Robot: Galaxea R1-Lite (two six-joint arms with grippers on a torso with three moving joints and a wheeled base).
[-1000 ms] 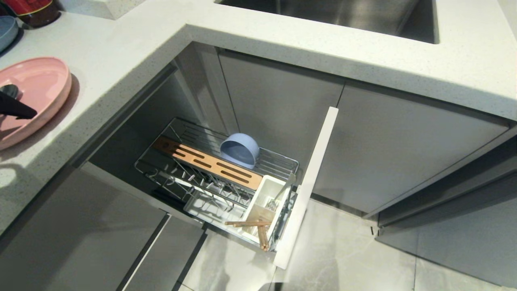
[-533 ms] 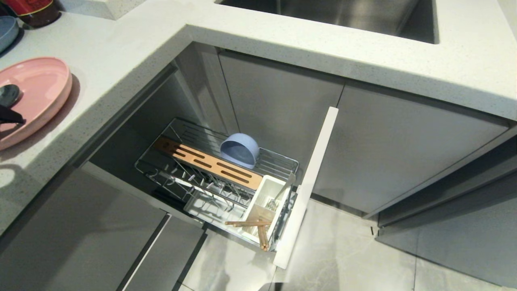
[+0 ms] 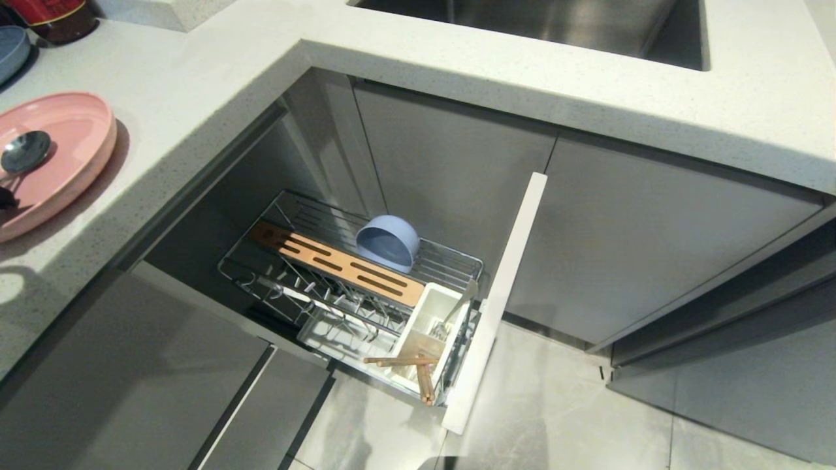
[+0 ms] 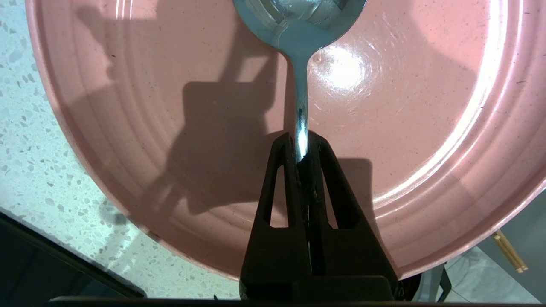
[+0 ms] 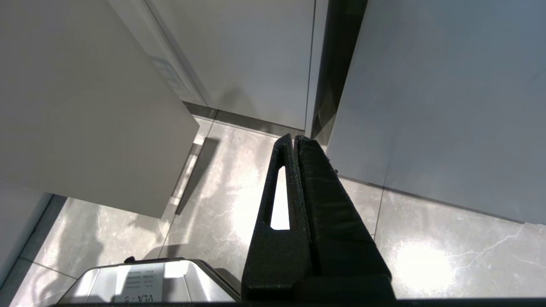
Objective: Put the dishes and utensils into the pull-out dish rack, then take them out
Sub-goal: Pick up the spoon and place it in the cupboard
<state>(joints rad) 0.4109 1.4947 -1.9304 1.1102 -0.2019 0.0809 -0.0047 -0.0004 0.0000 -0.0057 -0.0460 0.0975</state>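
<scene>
**Left tool clamped on the spoon**

Your left tool (image 4: 301,149) had clenched the handle of the slim grey metal spoon (image 4: 300,51), whose bowl lay on the wide pink plastic plate (image 4: 418,140) on the speckled white desk (image 3: 196,72). Your right tool (image 5: 295,140) hung clenched and empty above the floor.

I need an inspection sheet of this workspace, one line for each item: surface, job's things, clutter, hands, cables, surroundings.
Surface: speckled white countertop.
Job's things: pink plate on the countertop, spoon lying in it; light-blue bowl in the pull-out dish rack; chopsticks in its white cutlery box.
Clutter: blue-grey plate and a red and dark container at the countertop's far left.
Hands: left hand shut on the spoon's handle over the pink plate; right hand shut, holding nothing, above the floor.
Cables: nothing seen.
Surroundings: sink, grey cabinet doors, tiled floor.
</scene>
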